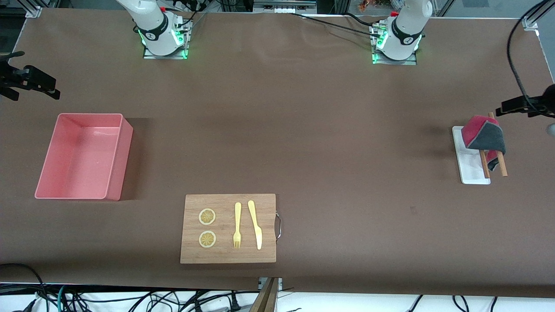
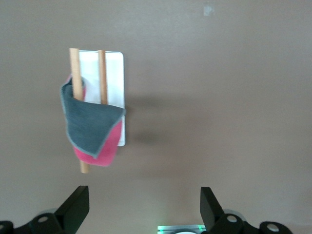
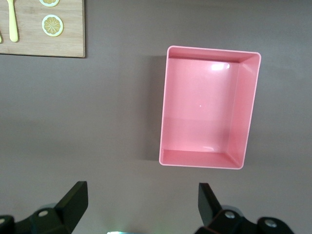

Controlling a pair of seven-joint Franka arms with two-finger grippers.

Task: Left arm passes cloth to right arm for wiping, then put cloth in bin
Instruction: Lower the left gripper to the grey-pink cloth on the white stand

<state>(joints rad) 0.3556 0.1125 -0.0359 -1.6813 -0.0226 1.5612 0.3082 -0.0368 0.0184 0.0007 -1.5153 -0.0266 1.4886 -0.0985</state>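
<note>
The cloth [image 1: 484, 135], magenta-pink on one face and dark grey on the other, hangs folded over two wooden rails [image 1: 501, 162] above a small white tray [image 1: 468, 167] at the left arm's end of the table. It also shows in the left wrist view [image 2: 92, 129]. The pink bin [image 1: 82, 156] stands empty at the right arm's end, and in the right wrist view [image 3: 204, 107]. My left gripper [image 2: 144, 207] is open and empty, high over bare table beside the cloth. My right gripper [image 3: 142, 204] is open and empty, high over bare table beside the bin.
A wooden cutting board [image 1: 228, 229] with two lemon slices [image 1: 207, 216], a yellow fork [image 1: 237, 225] and a yellow knife [image 1: 256, 224] lies near the front edge. My black grippers reach in at both table ends [image 1: 30, 82] [image 1: 524, 106].
</note>
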